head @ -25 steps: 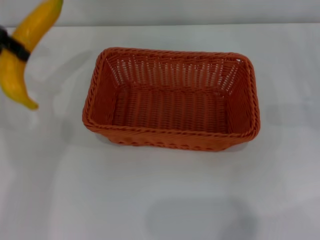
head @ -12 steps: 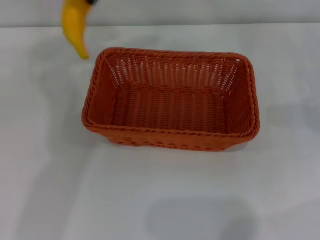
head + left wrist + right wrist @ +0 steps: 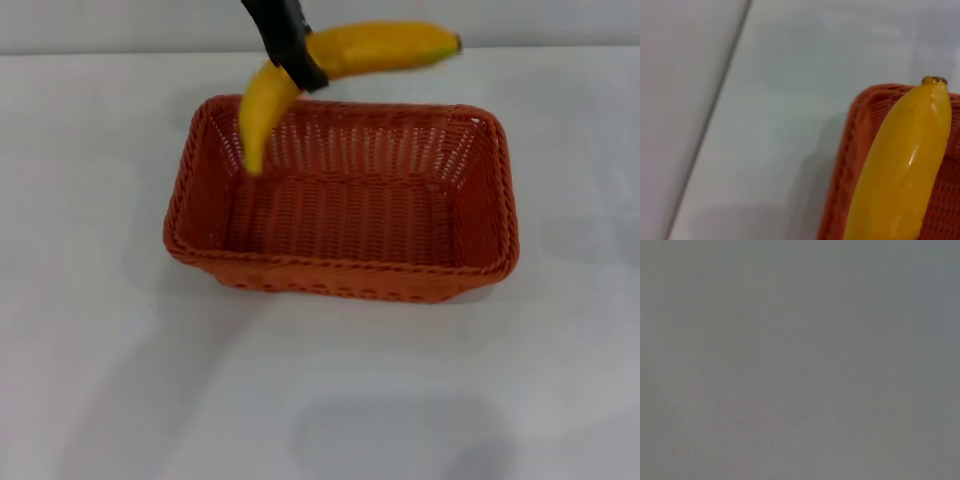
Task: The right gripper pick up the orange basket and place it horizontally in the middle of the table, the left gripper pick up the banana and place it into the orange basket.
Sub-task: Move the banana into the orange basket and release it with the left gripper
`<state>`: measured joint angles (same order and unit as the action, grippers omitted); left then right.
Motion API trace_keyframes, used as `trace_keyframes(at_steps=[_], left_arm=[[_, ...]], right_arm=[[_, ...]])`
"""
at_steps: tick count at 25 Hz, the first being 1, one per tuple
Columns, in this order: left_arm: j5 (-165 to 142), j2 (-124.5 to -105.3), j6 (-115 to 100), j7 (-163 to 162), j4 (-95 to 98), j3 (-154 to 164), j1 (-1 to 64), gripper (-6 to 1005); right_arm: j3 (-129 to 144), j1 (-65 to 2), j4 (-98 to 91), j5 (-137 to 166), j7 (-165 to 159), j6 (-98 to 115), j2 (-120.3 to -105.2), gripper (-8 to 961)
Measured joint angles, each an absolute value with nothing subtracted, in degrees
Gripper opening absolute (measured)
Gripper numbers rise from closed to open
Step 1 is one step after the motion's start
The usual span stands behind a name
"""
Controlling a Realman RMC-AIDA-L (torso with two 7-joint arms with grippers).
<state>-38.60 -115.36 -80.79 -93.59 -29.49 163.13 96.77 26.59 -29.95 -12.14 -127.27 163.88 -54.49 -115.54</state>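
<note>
Banana [image 3: 340, 60] — now above orange basket [image 3: 340, 270], in left end effector [image 3: 290, 45].

Lab-like setup — bare white table [image 3: 100, 380], plain wall.

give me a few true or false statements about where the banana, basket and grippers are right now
1. The banana is held in the air over the orange basket. True.
2. The banana lies flat on the basket's floor. False: it hangs above the far rim, clamped by the left gripper.
3. The basket already holds another fruit. False: its inside shows only woven floor.
4. The basket stands on the white table, long side across the head view. True.
5. The right gripper grips the basket's rim. False: no right gripper shows in any view.
</note>
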Motion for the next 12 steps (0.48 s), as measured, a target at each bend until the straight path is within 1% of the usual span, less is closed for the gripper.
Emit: trace_keyframes(at_steps=[5, 7, 12], left_arm=[[-40.69, -118.45, -80.28, -92.03, -28.47, 163.12, 96.68, 534], [-43.58, -118.84, -79.90, -93.15, -25.79, 163.12, 96.40, 538], [-45.42, -118.91, -78.33, -95.42, -22.57, 163.09, 95.35, 549]], right_arm=[[26.13, -29.87, -12.13, -127.38, 163.88, -54.55, -115.49, 875], [25.93, -29.87, -12.13, -127.41, 163.88, -54.71, -115.49, 875], [25.93, -29.60, -12.04, -127.44, 163.88, -55.75, -115.48, 876]])
